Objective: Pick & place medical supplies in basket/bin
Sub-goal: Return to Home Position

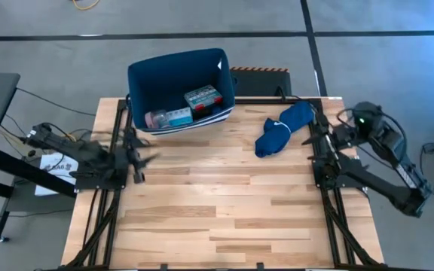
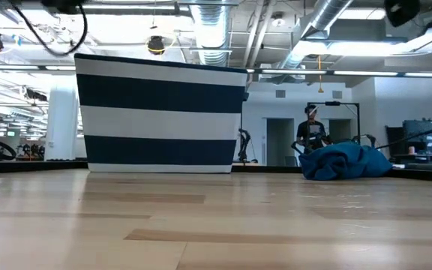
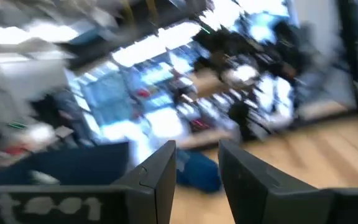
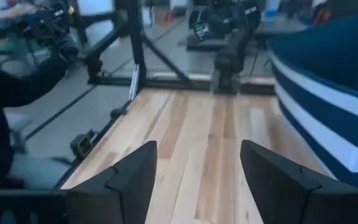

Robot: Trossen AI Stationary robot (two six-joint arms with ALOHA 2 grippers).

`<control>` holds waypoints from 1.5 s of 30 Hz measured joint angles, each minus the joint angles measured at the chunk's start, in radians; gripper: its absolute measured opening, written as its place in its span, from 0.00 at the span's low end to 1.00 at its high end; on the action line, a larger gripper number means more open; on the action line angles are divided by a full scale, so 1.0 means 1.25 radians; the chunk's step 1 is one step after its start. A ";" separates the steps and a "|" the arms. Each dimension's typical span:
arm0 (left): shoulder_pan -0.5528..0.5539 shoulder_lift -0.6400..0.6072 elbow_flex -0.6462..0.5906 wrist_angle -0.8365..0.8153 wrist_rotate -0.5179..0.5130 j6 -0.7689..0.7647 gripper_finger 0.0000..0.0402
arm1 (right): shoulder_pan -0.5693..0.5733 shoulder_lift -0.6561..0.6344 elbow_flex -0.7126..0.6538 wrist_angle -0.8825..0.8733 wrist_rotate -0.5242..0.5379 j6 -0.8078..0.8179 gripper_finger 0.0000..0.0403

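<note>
- Since the supplies lie inside the bin, far on the counter, packing looks done.
- A blue cloth lies outside it, to the right.
- Left claw and right claw sit at their own counter edges, fingers parted, empty.

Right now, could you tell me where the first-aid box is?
In the high view, the first-aid box lies inside the blue bin at the table's top edge, left of centre.

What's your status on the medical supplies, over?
Left gripper open, empty, left table edge. Right gripper open, empty, right edge. Teal box and other supplies inside blue bin. Blue cloth near right gripper.
</note>
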 joint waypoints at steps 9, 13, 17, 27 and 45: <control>0.024 -0.210 -0.012 -0.056 0.016 -0.082 0.28 | -0.058 -0.217 -0.187 0.219 0.253 0.247 0.56; 0.024 -0.225 -0.121 0.011 0.004 -0.118 0.28 | -0.068 -0.264 -0.246 0.318 0.294 0.317 0.56; 0.024 -0.225 -0.229 0.183 0.003 -0.048 0.28 | -0.065 -0.296 -0.308 0.362 0.301 0.367 0.56; 0.112 -0.208 -0.271 0.219 0.070 -0.100 0.28 | -0.042 -0.302 -0.441 0.595 0.326 0.458 0.56; 0.255 -0.194 -0.272 -0.062 -0.068 -0.482 0.28 | 0.256 -0.300 -0.656 0.880 0.462 0.507 0.56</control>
